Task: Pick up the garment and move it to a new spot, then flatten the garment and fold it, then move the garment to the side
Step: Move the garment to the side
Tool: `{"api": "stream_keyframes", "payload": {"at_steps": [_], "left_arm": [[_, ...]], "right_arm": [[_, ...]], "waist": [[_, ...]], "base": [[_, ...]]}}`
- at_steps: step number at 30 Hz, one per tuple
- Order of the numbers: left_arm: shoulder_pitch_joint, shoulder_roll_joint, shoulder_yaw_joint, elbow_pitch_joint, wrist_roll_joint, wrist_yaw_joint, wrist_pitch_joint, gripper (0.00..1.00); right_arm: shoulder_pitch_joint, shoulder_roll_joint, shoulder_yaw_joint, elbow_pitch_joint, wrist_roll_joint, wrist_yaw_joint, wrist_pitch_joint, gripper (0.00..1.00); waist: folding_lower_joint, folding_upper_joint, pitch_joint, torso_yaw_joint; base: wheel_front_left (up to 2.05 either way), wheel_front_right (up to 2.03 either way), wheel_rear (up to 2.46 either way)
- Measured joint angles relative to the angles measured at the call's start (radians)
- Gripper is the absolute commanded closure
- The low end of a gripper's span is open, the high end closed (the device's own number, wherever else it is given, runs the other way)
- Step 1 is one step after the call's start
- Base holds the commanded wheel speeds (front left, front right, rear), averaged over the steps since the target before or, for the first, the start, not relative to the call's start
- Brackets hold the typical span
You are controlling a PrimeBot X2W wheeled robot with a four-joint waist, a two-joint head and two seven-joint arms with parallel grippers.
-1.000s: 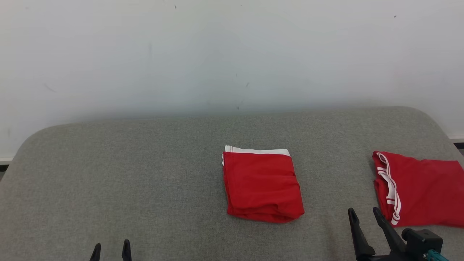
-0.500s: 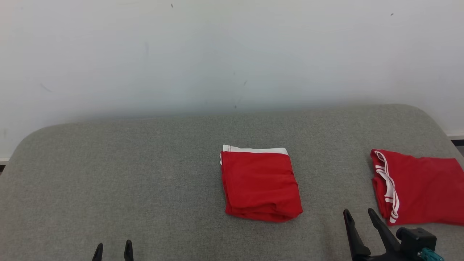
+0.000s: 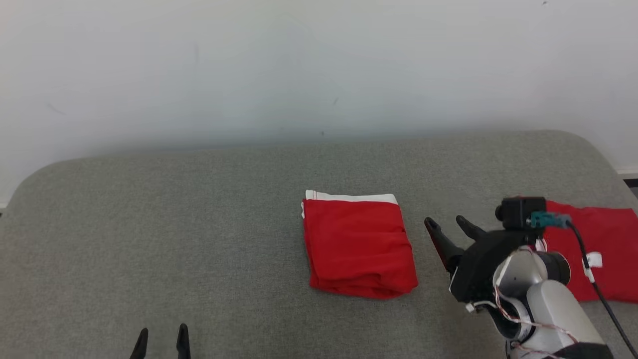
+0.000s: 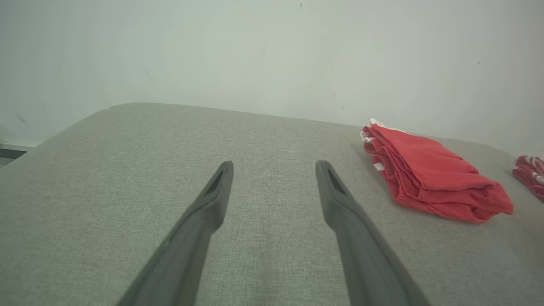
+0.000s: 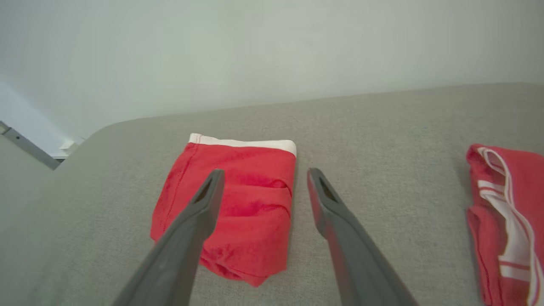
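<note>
Currently, on my head view, the folded red garment (image 3: 359,247) lies flat in the middle of the frame on the grey padded surface (image 3: 199,239), with a white band along its upper edge. My right gripper (image 3: 443,220) sits just right of it, clear of the cloth, fingers spread and empty. Behind that arm, at the right edge, lies a second red garment (image 3: 610,229). My left gripper (image 3: 163,330) pokes up at the lower left, tips apart and well away from either cloth. On the left wrist view, both fingers stand wide over bare grey fabric with nothing between them; the folded garment is at middle right and the second is a sliver at the right edge. On the right wrist view, the fingers are spread and hold nothing. The folded garment lies centre-left, partly covered by the left-hand finger, and the white-striped second garment is at the right edge.
</note>
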Motion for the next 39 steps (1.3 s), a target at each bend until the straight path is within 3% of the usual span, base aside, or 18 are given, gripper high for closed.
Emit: {"api": "stream_keyframes", "payload": {"at_steps": [4, 10, 17, 24, 33, 34, 36, 39], "left_arm": [[-0.008, -0.001, -0.028, -0.006, -0.015, 0.0, 0.0, 0.0], [-0.051, -0.001, -0.074, -0.024, -0.016, 0.0, 0.0, 0.0], [-0.097, -0.001, -0.107, -0.031, -0.025, 0.0, 0.0, 0.0], [-0.127, -0.001, -0.12, -0.031, -0.033, 0.0, 0.0, 0.0], [-0.144, -0.001, -0.135, -0.023, -0.042, 0.0, 0.0, 0.0], [-0.144, -0.001, -0.137, -0.023, -0.042, 0.0, 0.0, 0.0], [-0.144, -0.001, -0.137, -0.022, -0.042, 0.0, 0.0, 0.0], [-0.143, -0.001, -0.137, -0.021, -0.045, 0.0, 0.0, 0.0]], "right_arm": [[-0.113, 0.036, -0.062, 0.086, -0.019, 0.0, 0.184, 0.0], [-0.225, 0.067, -0.189, 0.238, -0.137, 0.0, 0.328, 0.0], [-0.291, 0.082, -0.33, 0.352, -0.236, 0.0, 0.338, 0.0], [-0.335, 0.084, -0.322, 0.481, -0.2, 0.0, 0.3, 0.0], [-0.39, 0.077, -0.335, 0.567, -0.292, 0.0, 0.321, 0.0], [-0.394, 0.077, -0.328, 0.571, -0.299, 0.0, 0.326, 0.3], [-0.396, 0.076, -0.311, 0.571, -0.308, 0.0, 0.329, 1.0], [-0.395, 0.08, -0.272, 0.56, -0.317, 0.0, 0.336, 1.0]], "waist": [[0.0, -0.0001, 0.019, 0.025], [0.0, 0.0, 0.068, 0.077], [0.0001, 0.0001, 0.138, 0.15], [0.0001, 0.0001, 0.207, 0.216], [-0.0001, -0.0001, 0.24, 0.235], [-0.0002, -0.0001, 0.24, 0.232], [-0.0001, -0.0001, 0.24, 0.226], [-0.0001, 0.0, 0.237, 0.215]], "base": [[0.0, 0.0, 0.0], [0.0, 0.0, 0.0], [0.0, 0.0, 0.0], [0.0, 0.0, 0.0], [0.0, 0.0, 0.0], [0.0, 0.0, 0.0], [0.0, 0.0, 0.0], [0.0, 0.0, 0.0]]}}
